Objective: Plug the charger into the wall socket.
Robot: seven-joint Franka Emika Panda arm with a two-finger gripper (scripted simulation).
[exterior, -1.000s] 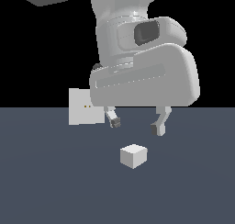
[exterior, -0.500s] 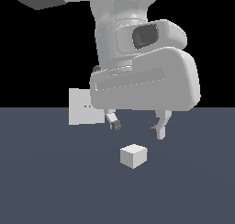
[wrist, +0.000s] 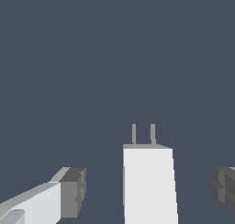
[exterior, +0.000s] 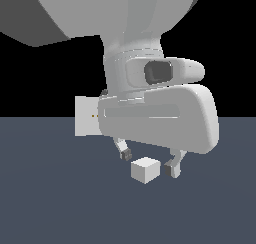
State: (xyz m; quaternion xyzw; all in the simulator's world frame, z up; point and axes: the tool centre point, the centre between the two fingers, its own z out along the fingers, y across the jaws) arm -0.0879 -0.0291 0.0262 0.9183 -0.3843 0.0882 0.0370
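Charger lying flat, two prongs pointing away from wrist; fingers spread, straddling it

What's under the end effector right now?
The charger sits on the dark floor between the open end effector fingers, untouched. Wrist view shows its two prongs. The end effector body covers part of the wall socket behind.

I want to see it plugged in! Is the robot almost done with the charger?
Not yet. The gripper is open, with a finger on each side of the charger, and nothing is squeezed. The charger sits on the floor with its two prongs sticking out. It must be grabbed, then carried to the wall socket, which stands apart behind the arm, and pushed in.
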